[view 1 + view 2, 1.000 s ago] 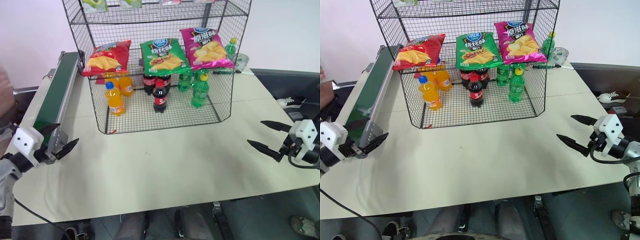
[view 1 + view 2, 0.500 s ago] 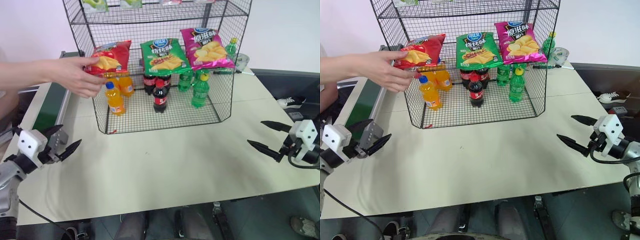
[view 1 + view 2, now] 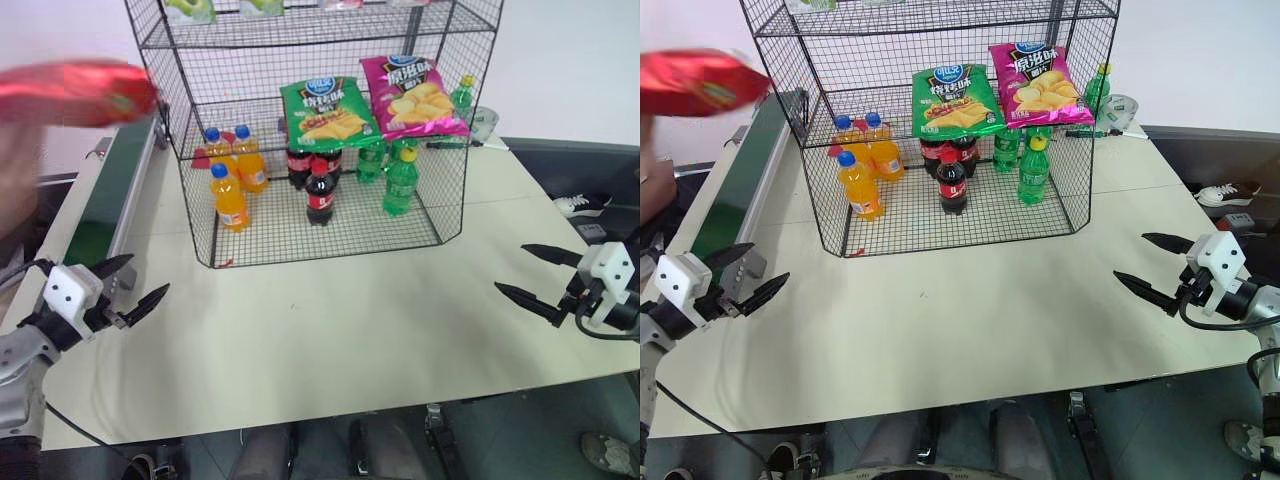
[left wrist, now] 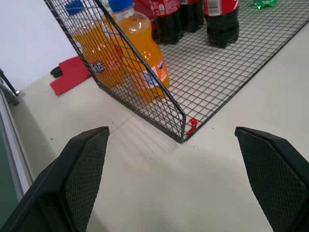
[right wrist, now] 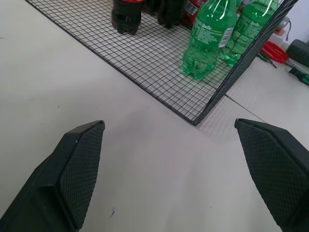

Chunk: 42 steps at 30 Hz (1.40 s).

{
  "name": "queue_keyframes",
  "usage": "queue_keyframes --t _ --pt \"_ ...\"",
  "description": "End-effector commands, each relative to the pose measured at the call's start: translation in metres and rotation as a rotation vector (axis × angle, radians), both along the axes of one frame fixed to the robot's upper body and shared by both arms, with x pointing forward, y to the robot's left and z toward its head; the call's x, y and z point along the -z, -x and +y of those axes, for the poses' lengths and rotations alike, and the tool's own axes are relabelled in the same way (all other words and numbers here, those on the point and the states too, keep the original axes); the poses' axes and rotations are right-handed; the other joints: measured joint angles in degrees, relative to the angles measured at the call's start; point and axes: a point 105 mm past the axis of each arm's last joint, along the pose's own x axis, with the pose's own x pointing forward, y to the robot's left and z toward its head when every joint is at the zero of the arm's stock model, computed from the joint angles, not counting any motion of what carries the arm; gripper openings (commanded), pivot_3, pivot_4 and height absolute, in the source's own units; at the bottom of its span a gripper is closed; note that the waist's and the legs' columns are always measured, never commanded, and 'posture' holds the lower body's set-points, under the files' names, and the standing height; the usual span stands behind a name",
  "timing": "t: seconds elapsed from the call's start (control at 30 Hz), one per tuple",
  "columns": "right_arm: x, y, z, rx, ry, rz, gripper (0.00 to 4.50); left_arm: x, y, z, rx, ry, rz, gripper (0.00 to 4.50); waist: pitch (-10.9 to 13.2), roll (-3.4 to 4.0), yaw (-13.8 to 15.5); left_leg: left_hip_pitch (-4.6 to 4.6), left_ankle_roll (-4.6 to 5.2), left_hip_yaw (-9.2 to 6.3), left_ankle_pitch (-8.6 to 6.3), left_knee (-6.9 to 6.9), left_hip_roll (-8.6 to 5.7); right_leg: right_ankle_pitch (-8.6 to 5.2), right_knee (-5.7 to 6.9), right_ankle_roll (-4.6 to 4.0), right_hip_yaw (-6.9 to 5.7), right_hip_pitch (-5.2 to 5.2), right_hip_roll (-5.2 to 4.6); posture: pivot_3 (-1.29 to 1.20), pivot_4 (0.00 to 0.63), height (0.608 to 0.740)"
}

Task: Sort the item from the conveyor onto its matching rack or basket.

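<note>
Both grippers, left gripper [image 3: 132, 297] and right gripper [image 3: 535, 276], spread wide and empty over the table [image 3: 330, 330]. Red crisp bag [image 3: 75, 93] blurred above the conveyor [image 3: 110, 195], apparently carried, off the rack [image 3: 320, 110]. Risk: reaching early and catching a bag not yet settled on the belt.

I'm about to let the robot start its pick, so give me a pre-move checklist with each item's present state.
1. Left pincer open and holding nothing: ok.
2. Right pincer open and holding nothing: ok.
3. Red crisp bag at rest on the conveyor: not ok, it is blurred in the air above the belt.
4. Person's hand out of the way: not ok.
5. Rack slot beside the green bag free: ok.
</note>
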Motion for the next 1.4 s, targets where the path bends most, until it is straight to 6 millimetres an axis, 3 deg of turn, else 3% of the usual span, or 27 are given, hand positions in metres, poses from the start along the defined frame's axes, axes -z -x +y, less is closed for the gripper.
queue_keyframes --t 0.03,0.23,0.73,0.9,1.13,1.23,1.4 --pt "-0.014 -0.002 0.003 -0.018 0.006 -0.054 4.5 -0.006 0.004 0.0 0.0 -0.006 -0.04 4.37 0.0 0.0 0.0 0.0 0.0 0.0 0.0 0.0 0.0 0.0 0.0 0.0 0.0 0.0 0.0 0.0 0.15 0.74" --pt "-0.014 -0.003 0.005 -0.027 0.005 -0.053 4.5 -0.006 0.005 0.0 0.0 -0.01 -0.039 4.37 0.0 0.0 0.2 0.01 0.0 0.0 0.0 0.01 0.0 0.0 0.01 -0.01 0.0 0.02 0.0 0.0 0.15 0.74" --pt "-0.013 -0.004 0.021 -0.07 -0.034 -0.049 4.5 -0.006 0.015 0.023 -0.113 -0.004 -0.073 4.37 0.0 0.01 0.1 0.01 0.0 0.0 0.0 0.01 0.0 0.0 0.0 0.0 0.0 0.0 0.0 0.0 0.15 0.74" --pt "-0.012 -0.004 0.038 -0.117 -0.085 -0.032 4.5 -0.005 0.018 0.029 -0.17 -0.013 -0.082 4.37 0.0 0.0 0.1 0.01 0.0 -0.02 0.0 0.0 0.01 0.0 0.0 -0.01 0.0 0.02 0.0 0.0 0.15 0.74" --pt "-0.009 -0.007 0.087 -0.216 -0.174 -0.046 4.5 0.004 0.038 0.047 -0.308 -0.192 -0.121 4.37 0.0 -0.01 -0.6 -0.03 0.0 -0.02 0.0 -0.03 0.02 0.0 -0.02 0.0 0.01 -0.02 0.0 0.0 0.15 0.74" --pt "-0.007 -0.003 0.128 -0.339 -0.224 -0.034 4.5 -0.002 0.046 0.061 -0.386 -0.315 -0.175 4.37 0.0 -0.02 -0.6 -0.02 0.0 -0.04 0.0 -0.02 0.02 0.01 0.0 -0.01 0.0 -0.01 0.0 0.0 0.15 0.74" --pt "-0.004 0.001 0.174 -0.502 -0.263 -0.012 4.5 -0.004 0.056 0.069 -0.421 -0.499 -0.232 4.37 0.0 -0.03 -0.8 0.01 0.0 -0.01 0.0 -0.01 0.02 0.01 -0.02 -0.04 0.01 0.0 0.0 0.0 0.15 0.74"
